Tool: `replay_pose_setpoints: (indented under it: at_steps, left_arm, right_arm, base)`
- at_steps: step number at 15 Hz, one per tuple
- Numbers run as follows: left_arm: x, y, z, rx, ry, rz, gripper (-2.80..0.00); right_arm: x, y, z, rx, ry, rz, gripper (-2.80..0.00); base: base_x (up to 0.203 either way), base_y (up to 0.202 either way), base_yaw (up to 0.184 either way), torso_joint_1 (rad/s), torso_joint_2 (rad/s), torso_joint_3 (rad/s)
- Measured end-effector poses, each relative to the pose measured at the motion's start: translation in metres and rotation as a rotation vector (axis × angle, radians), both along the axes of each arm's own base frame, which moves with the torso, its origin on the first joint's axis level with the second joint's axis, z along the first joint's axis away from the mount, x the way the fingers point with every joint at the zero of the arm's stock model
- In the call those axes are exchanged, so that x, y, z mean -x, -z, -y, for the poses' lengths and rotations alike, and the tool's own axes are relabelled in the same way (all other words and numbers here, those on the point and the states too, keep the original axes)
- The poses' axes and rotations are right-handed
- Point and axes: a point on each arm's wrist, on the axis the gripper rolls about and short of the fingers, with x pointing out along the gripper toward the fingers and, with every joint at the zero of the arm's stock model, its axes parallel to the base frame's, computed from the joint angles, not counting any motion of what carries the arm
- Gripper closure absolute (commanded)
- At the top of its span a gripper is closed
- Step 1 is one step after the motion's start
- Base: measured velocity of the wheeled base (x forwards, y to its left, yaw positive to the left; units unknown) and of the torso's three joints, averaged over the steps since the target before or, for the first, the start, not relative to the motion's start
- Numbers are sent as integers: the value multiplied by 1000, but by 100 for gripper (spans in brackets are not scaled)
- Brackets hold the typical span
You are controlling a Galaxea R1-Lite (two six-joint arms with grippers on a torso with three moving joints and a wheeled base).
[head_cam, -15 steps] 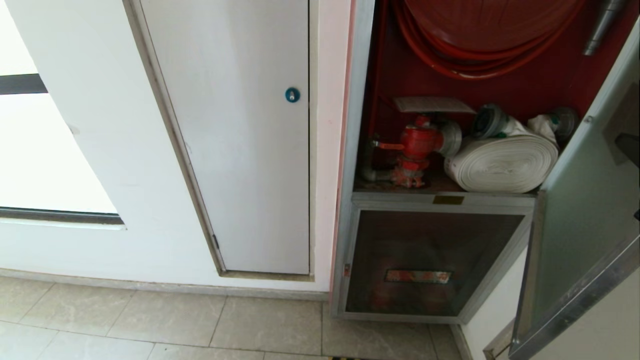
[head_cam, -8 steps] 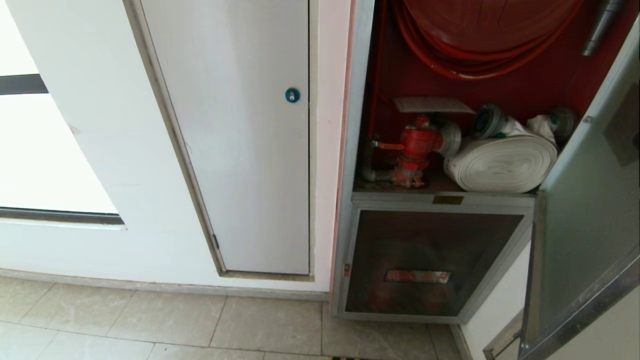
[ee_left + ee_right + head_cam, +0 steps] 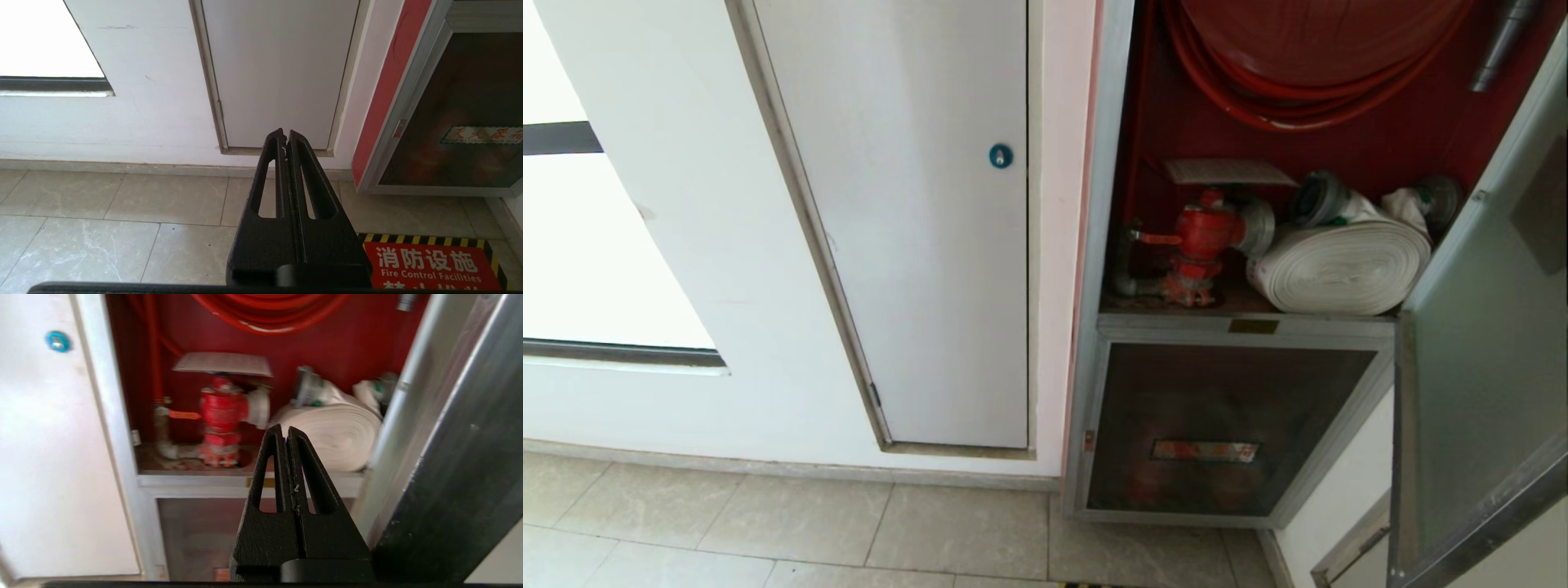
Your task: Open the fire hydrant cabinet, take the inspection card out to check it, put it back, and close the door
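Note:
The fire hydrant cabinet [image 3: 1104, 204] stands open, red inside, with a red hose reel [image 3: 1307, 57], a red valve [image 3: 1205, 237] and a white rolled hose [image 3: 1339, 265]. The white inspection card [image 3: 1229, 171] lies flat on top of the valve, and the right wrist view shows the card [image 3: 222, 363] too. The door [image 3: 1478, 359] is swung out at the right edge. My right gripper [image 3: 285, 433] is shut and empty, in front of the opening beside the door's frame [image 3: 449, 457]. Well above the floor, my left gripper [image 3: 284, 134] is shut and holds nothing.
A plain white door [image 3: 915, 229] with a round blue lock [image 3: 1001, 154] is left of the cabinet. Below the shelf is a smaller dark glass panel [image 3: 1217, 425] with a red label strip. A red floor sign [image 3: 433, 267] lies on the tiles.
The door has swung a little further open, its lower edge sliding right in the head view. A dark shape seen through the glass a second ago is gone.

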Motion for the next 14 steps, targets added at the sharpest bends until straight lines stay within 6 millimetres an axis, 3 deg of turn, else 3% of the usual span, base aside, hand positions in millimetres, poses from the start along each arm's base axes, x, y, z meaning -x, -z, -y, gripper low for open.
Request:
replay_pose_setpoints:
  at_steps: [14]
  left_arm:
    - [0,0,0,0,0,0,0]
  right_arm:
    - [9,5,15,-22,236,-68,0]
  base:
    - [0,0,0,0,0,0]
